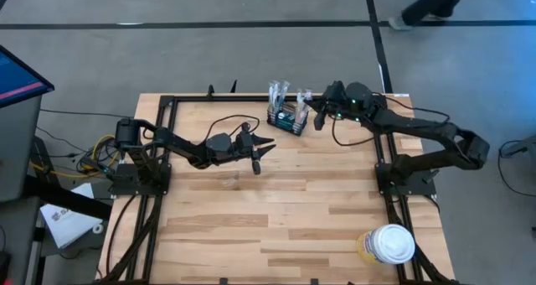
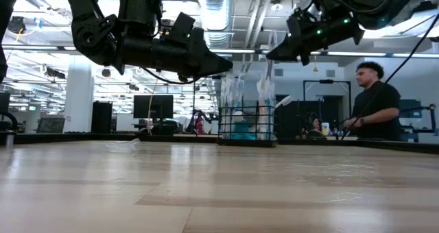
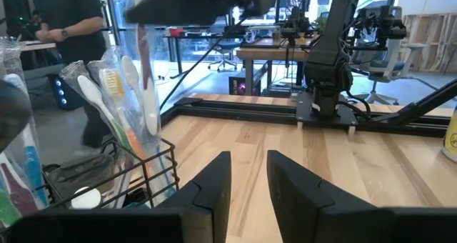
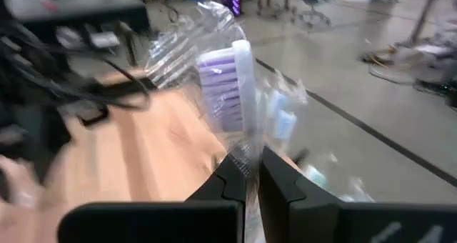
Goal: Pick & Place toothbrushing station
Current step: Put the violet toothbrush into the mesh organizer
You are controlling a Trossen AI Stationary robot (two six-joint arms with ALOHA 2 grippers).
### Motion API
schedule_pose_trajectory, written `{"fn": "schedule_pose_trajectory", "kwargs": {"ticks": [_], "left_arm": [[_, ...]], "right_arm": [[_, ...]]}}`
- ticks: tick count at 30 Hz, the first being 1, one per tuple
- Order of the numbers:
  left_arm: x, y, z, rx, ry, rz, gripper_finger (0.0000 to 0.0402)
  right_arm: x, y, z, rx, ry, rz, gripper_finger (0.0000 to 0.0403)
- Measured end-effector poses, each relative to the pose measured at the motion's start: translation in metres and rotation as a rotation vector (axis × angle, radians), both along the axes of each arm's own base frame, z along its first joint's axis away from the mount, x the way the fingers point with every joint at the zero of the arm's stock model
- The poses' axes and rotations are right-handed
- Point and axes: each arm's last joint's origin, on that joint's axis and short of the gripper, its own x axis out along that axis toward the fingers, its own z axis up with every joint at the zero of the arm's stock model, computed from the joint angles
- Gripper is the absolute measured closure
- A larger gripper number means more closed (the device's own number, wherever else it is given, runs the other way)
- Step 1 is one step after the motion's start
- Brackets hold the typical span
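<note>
High view: the toothbrushing station stands near the table's far edge, between both arms. Right gripper sits just beside it; left gripper is apart, fingers parted. Right wrist view: fingers nearly closed on a wrapped toothbrush.

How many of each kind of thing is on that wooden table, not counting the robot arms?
Black wire holder box with wrapped toothbrushes: 1
Round white-lidded tub: 1
Small clear scrap, too small to identify: 1
Total: 3
</note>
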Motion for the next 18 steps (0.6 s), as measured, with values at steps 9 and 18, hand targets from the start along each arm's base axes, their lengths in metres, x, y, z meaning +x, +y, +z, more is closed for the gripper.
{"fn": "schedule_pose_trajectory", "kwargs": {"ticks": [9,18], "left_arm": [[0.000,0.000,0.000,-0.001,0.000,0.000,0.0316],[0.000,0.000,0.000,-0.001,0.000,0.000,0.0316]], "right_arm": [[0.002,-0.002,-0.001,-0.006,0.045,-0.032,0.0398],[0.010,-0.008,-0.020,0.038,0.111,-0.030,0.0398]]}}
